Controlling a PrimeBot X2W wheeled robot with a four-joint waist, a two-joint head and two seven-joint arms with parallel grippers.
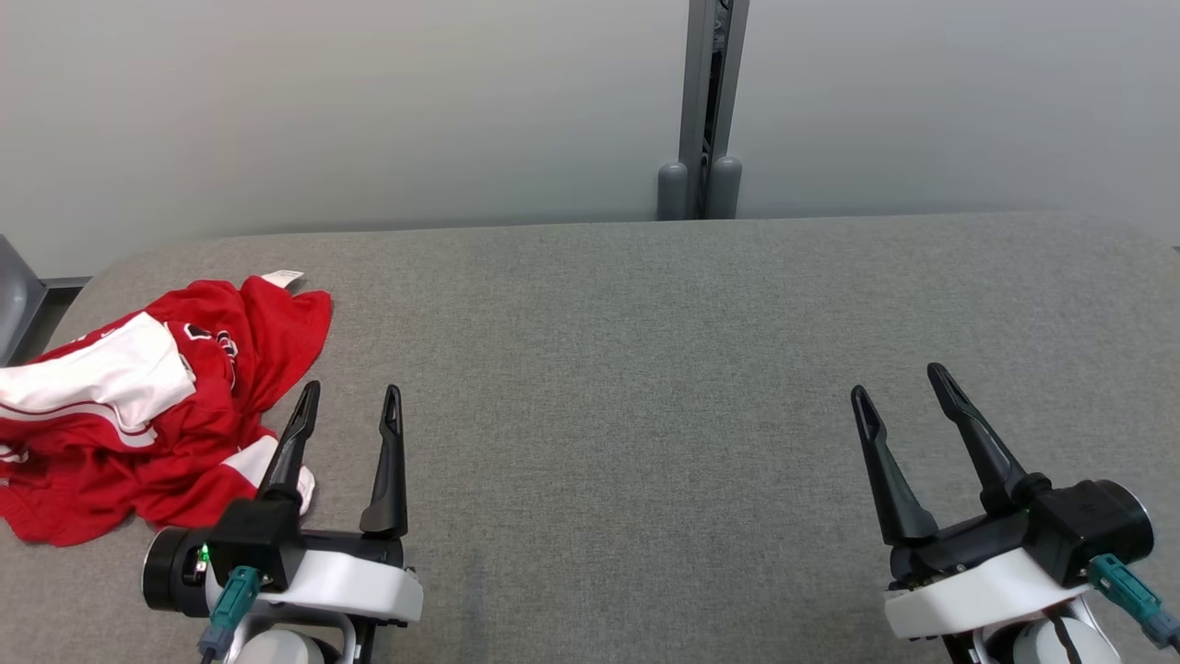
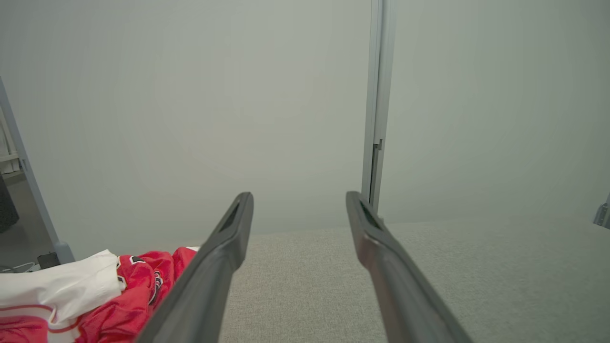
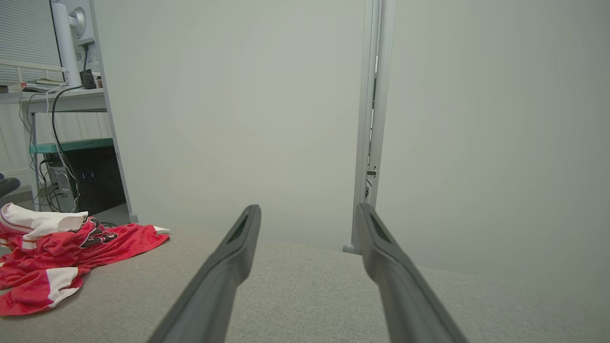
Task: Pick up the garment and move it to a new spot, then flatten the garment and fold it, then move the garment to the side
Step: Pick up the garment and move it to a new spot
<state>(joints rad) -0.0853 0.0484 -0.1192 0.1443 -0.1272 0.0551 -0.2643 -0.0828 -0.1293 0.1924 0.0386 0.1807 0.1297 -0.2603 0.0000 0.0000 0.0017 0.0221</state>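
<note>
Left pincer gapes beside the crumpled red garment on grey table.

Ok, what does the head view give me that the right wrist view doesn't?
Head view: the left gripper, open, close beside the garment. Right wrist view: a cluttered desk beyond the garment. Both: the red and white garment crumpled at the left of the grey surface, the open right gripper, the wall post.
</note>
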